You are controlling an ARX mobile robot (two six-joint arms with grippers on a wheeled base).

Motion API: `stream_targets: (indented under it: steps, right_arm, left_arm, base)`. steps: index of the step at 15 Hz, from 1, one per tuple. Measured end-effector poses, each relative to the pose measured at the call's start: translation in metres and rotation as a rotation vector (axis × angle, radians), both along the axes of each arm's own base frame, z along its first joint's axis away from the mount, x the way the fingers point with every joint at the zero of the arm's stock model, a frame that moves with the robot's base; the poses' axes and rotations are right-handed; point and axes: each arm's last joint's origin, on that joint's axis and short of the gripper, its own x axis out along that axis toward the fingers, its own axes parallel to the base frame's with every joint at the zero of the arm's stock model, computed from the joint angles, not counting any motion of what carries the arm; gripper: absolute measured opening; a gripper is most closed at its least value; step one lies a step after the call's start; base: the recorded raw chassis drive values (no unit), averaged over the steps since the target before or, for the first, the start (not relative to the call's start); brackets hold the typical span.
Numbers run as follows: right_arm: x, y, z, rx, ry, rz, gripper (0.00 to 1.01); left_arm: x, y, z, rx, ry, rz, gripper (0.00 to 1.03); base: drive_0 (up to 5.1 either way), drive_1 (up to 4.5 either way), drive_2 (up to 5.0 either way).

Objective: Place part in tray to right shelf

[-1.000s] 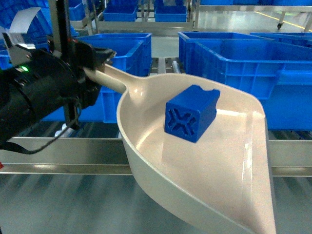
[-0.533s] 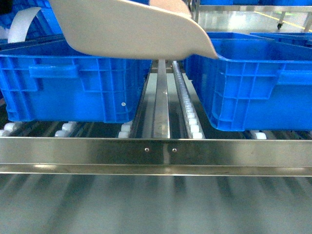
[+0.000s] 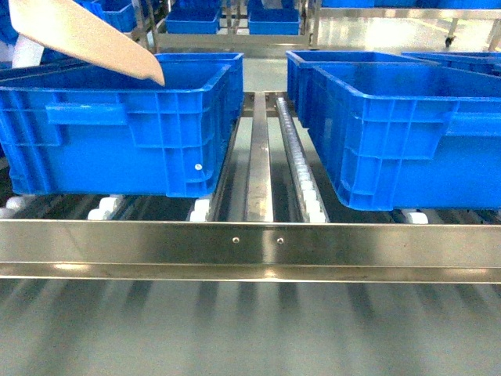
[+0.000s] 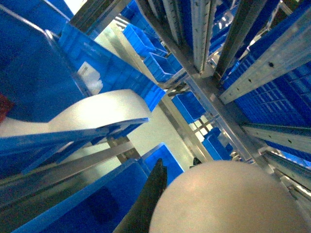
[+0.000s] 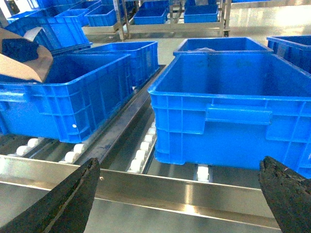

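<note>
At the upper left of the head view the beige tray (image 3: 78, 35) hung tilted above the left blue crate (image 3: 117, 133). In the right wrist view the part (image 5: 19, 48) lay in it, upper left. A roller rail (image 3: 301, 172) ran between that crate and the right blue crate (image 3: 407, 133), behind the right shelf's front beam (image 3: 250, 243). The right pincer (image 5: 180, 204) stood wide; the left pincer was nearly closed, on the tray.

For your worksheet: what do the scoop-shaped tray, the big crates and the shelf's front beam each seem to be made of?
Tray: probably plastic, beige, smooth with a soft sheen.
Crates: likely moulded plastic, bright blue, with ribbed walls.
Front beam: apparently steel, silver and reflective, with two small screws.
</note>
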Motion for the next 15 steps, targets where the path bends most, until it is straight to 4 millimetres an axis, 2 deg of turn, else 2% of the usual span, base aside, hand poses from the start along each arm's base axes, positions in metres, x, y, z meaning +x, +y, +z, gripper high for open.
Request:
stream_targets:
  steps: [4,11,13,15]
  right_arm:
    - [0.000,0.000,0.000,0.000,0.000,0.000,0.98]
    - [0.000,0.000,0.000,0.000,-0.001,0.000,0.98]
    - [0.000,0.000,0.000,0.000,-0.001,0.000,0.98]
    - [0.000,0.000,0.000,0.000,-0.001,0.000,0.98]
  left_arm:
    - [-0.004,-0.008,0.022,0.103,-0.017,0.015,0.12]
    - [-0.006,0.005,0.017,0.103,-0.002,0.020,0.12]
    - [-0.024,0.005,0.008,0.012,-0.049,-0.064,0.12]
    - [-0.060,-0.003,0.006,-0.095,-0.166,-0.186,0.12]
  base:
    - [0.0,0.00,0.0]
    - [0.0,0.00,0.0]
    - [0.0,0.00,0.0]
    - [0.0,0.00,0.0]
